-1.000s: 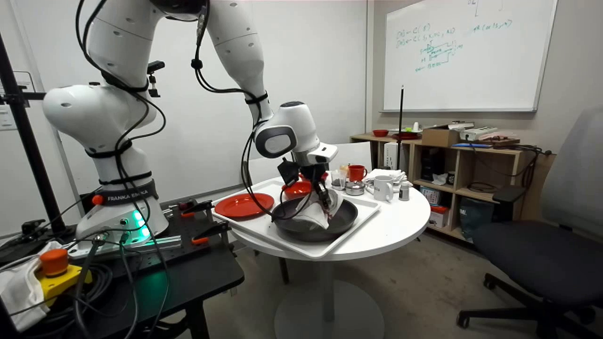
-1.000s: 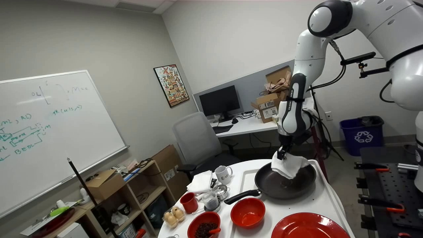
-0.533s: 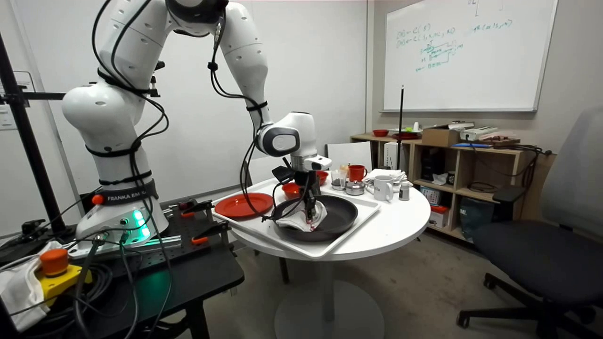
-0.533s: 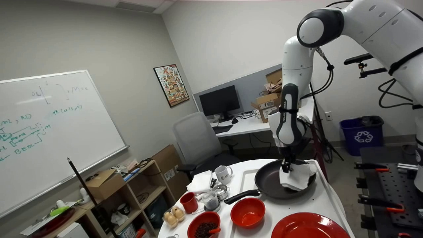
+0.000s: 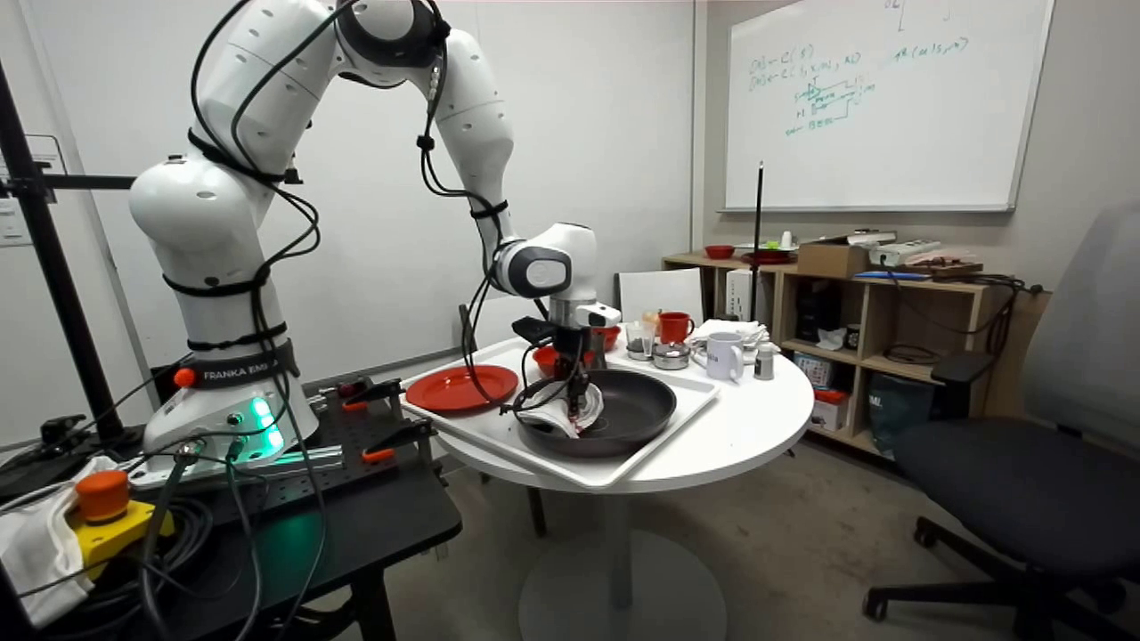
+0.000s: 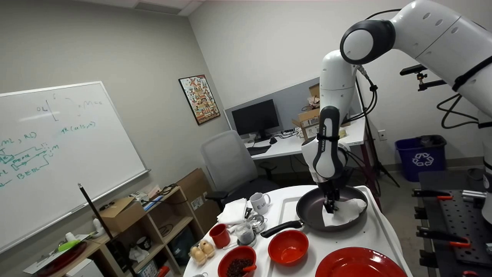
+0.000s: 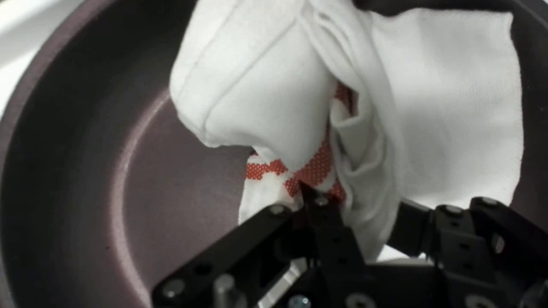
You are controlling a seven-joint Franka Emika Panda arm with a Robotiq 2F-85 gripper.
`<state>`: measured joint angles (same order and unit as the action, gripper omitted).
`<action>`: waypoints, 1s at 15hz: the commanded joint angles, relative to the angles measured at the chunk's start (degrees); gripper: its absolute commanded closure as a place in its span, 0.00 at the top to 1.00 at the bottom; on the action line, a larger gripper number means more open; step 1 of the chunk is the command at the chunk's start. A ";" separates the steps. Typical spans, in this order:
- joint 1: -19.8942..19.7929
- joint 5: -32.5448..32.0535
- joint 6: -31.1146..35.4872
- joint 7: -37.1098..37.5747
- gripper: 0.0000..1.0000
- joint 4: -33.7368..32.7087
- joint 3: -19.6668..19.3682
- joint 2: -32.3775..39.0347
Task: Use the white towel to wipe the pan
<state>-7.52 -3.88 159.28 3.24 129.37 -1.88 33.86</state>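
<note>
Probably the wiping step: my tool (image 6: pixel 329 208) pinches the towel (image 6: pixel 347 212) inside the pan (image 6: pixel 311 211); next, sweep its bare side.

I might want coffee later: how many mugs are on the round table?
2: a red mug near the eggs, and a white mug beside the tray.

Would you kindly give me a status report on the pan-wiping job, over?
Gripper shut on the white towel. Cloth bunched inside the pan. No obstacle seen inside; nearest red bowl stands outside the rim.
</note>
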 commanded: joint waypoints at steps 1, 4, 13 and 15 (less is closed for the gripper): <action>-1.69 3.24 -6.10 -5.24 0.03 -4.43 2.62 1.83; -2.87 5.30 -9.89 -8.06 0.03 -7.22 4.13 2.74; -8.09 12.84 -22.13 -18.82 0.03 -16.42 8.49 5.96; -8.05 13.97 -24.55 -19.18 0.03 -18.65 8.14 7.05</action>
<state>-14.72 7.24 139.55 -13.51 115.46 5.64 38.45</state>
